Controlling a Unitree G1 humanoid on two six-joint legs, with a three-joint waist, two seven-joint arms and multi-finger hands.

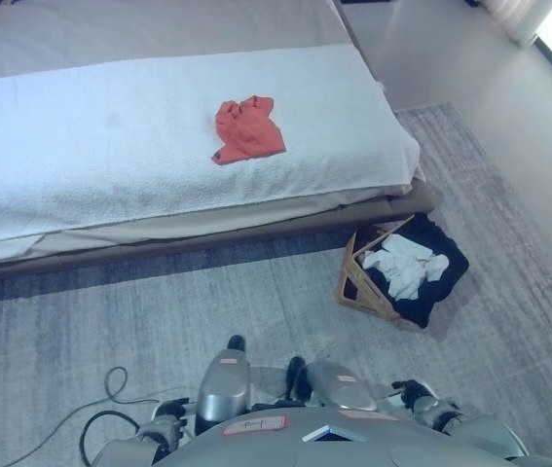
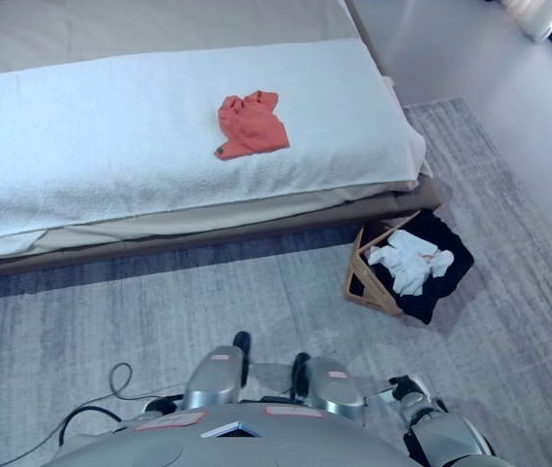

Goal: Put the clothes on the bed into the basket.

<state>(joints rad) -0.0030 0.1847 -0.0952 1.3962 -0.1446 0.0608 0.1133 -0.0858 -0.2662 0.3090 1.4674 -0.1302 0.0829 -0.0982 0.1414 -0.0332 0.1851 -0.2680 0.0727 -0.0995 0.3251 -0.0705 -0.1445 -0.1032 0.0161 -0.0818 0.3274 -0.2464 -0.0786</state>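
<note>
An orange-red garment [image 1: 247, 128] lies crumpled on the white blanket [image 1: 91, 146] of the bed, towards its right half. The basket [image 1: 361, 284], a wooden frame with a dark liner, stands on the rug just off the bed's right corner, with white clothes [image 1: 404, 264] in it. My left hand [image 1: 164, 428] and right hand [image 1: 417, 397] hang low at the bottom edge of the view, close to my body. Both are far from the garment and the basket, and only partly in sight.
The bed [image 1: 256, 219] is low, with a tan base along its front edge. A grey rug [image 1: 207, 302] covers the floor between me and the bed. Bare floor [image 1: 490, 68] runs past the bed's right side.
</note>
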